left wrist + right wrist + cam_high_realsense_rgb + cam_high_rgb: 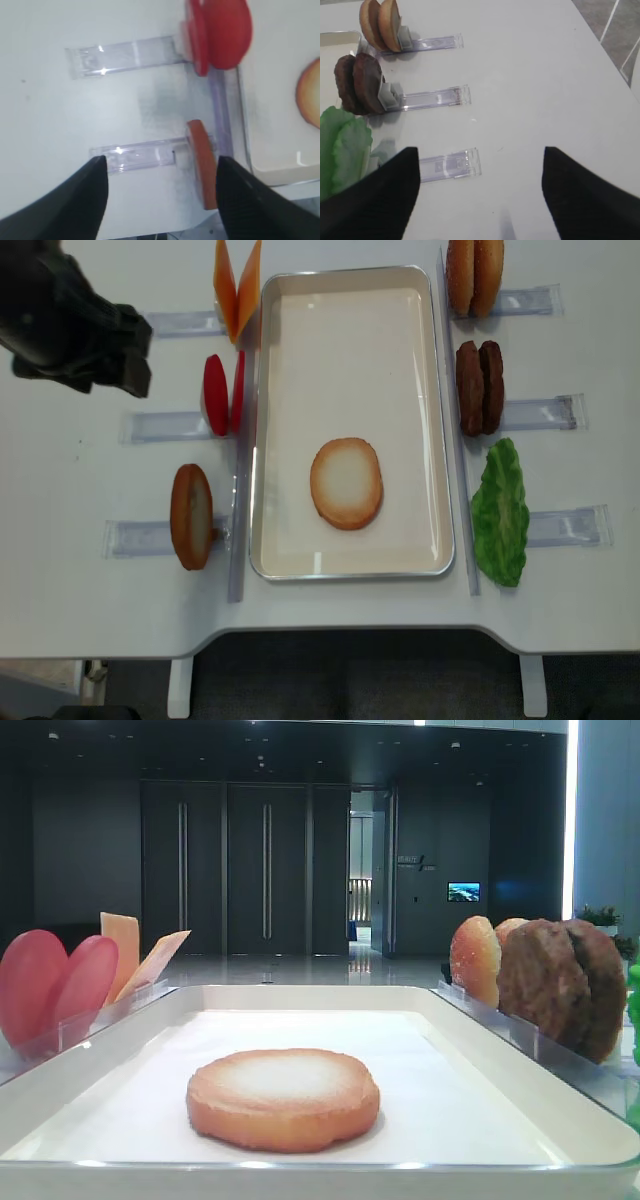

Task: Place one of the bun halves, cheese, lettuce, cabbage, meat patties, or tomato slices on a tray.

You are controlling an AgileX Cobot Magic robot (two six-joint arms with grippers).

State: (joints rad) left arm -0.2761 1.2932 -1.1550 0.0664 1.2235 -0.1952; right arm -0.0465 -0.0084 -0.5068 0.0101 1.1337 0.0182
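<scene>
One bun half (346, 483) lies flat, pale face up, in the middle of the white tray (345, 295), and it also shows in the low front view as bun half (283, 1098). A second bun half (202, 170) stands on edge in its clear rack left of the tray. Tomato slices (222, 392) and cheese (238, 280) stand in the racks behind it. Meat patties (480, 387) and lettuce (500, 510) stand right of the tray. My left gripper (161, 162) is open above the standing bun's rack, holding nothing. My right gripper (480, 150) is open over bare table beside the lettuce rack.
Two orange-speckled domed buns (474, 275) stand in the far right rack. Clear plastic racks (545, 412) stick out from both long sides of the tray. My left arm (70, 320) hangs over the table's far left part. The table's front edge (330, 640) runs below the tray.
</scene>
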